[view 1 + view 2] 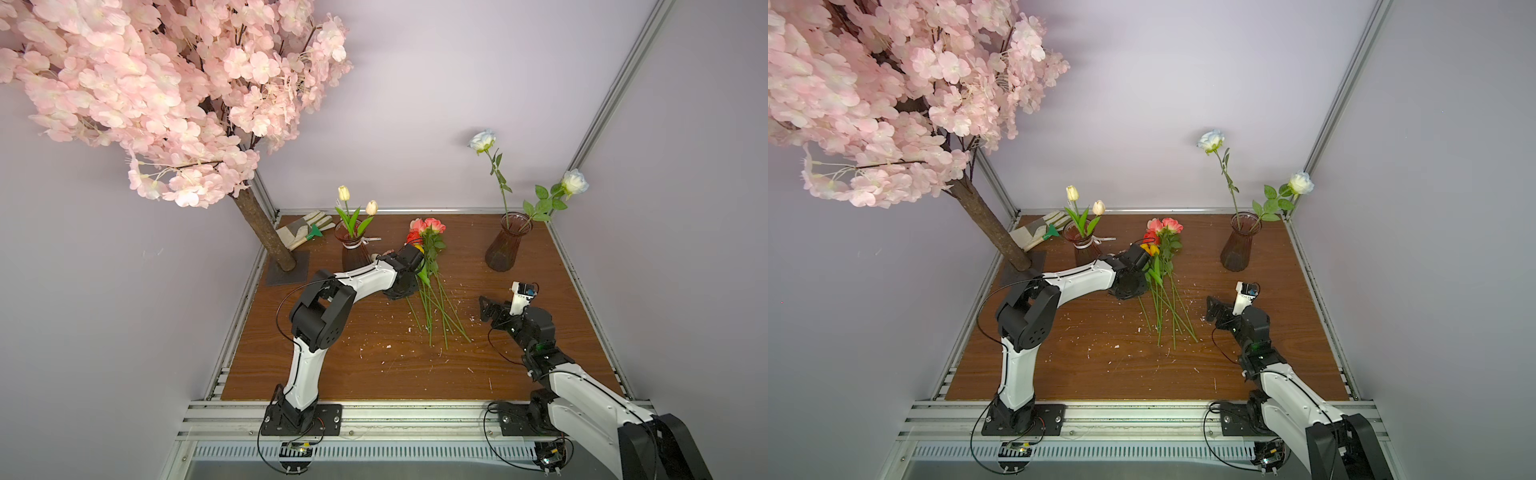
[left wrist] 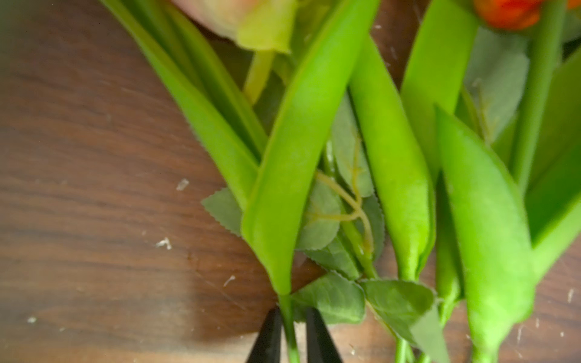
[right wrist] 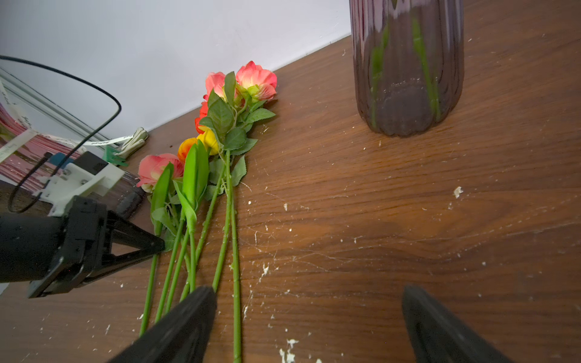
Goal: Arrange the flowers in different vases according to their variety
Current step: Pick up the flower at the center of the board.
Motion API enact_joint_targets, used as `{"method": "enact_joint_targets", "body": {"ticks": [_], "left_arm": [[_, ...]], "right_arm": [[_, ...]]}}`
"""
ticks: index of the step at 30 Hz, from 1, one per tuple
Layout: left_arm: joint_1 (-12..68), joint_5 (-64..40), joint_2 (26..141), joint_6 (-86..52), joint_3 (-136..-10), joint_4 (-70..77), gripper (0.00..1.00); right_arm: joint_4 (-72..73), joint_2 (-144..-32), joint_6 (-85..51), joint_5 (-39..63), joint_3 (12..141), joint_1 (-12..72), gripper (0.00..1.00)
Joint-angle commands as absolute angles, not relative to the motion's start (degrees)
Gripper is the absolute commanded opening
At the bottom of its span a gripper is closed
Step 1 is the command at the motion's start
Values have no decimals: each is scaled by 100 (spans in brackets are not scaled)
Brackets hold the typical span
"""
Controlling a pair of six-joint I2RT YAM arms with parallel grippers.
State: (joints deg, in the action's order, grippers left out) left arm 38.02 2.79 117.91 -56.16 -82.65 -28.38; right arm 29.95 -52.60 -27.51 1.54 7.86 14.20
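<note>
L end effector (image 2: 290, 327) sits low over the bench (image 1: 374, 365), at the left edge of the loose flowers (image 1: 432, 291). These lie mid-bench, heads far, stems near. Jaws narrow, straddling one tulip stem (image 2: 287, 317) just below its leaf. One finger (image 2: 267, 342) touches it, w/ a slim gap on the other side, so can't tell if it's pinched. R end effector (image 3: 308, 327) is wide & empty, hovering right of the stem ends, apart from them. Ribboned vase (image 1: 355, 253) stands far left w/ two cream tulips (image 1: 344, 193). Plain vase (image 1: 503, 245) stands far right w/ two white roses (image 1: 482, 140). Pile incl. pink roses (image 3: 256, 80), orange tulip (image 3: 185, 147), yellow tulip (image 3: 209, 141).
</note>
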Motion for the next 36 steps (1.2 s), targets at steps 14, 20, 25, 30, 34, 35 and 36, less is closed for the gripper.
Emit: {"method": "enact_joint_targets", "body": {"ticks": [14, 20, 25, 30, 34, 35, 36], "left_arm": [[4051, 1188, 11433, -5245, -8102, -3292, 0], [4049, 1564, 10672, -4693, -8126, -3277, 0], [4052, 1763, 10183, -3908, -8379, -3209, 0], [4047, 1842, 9533, -2938, -8380, -2608, 0], [3962, 2073, 8947, -2326, -8172, -1894, 0], [3914, 2070, 8807, -2207, -8081, -1686, 0], [3842, 2098, 8626, -2086, -7971, -1458, 0]], "right_arm": [[3093, -5157, -2795, 53, 976, 1456, 100], [3111, -5214, -2786, 56, 984, 1455, 99], [3076, -5186, -2769, 27, 984, 1451, 100], [3087, -5168, -2760, 26, 976, 1452, 100], [3111, -5194, -2769, 61, 976, 1452, 100], [3105, -5197, -2769, 60, 976, 1455, 99], [3111, -5202, -2774, 62, 971, 1450, 99]]}}
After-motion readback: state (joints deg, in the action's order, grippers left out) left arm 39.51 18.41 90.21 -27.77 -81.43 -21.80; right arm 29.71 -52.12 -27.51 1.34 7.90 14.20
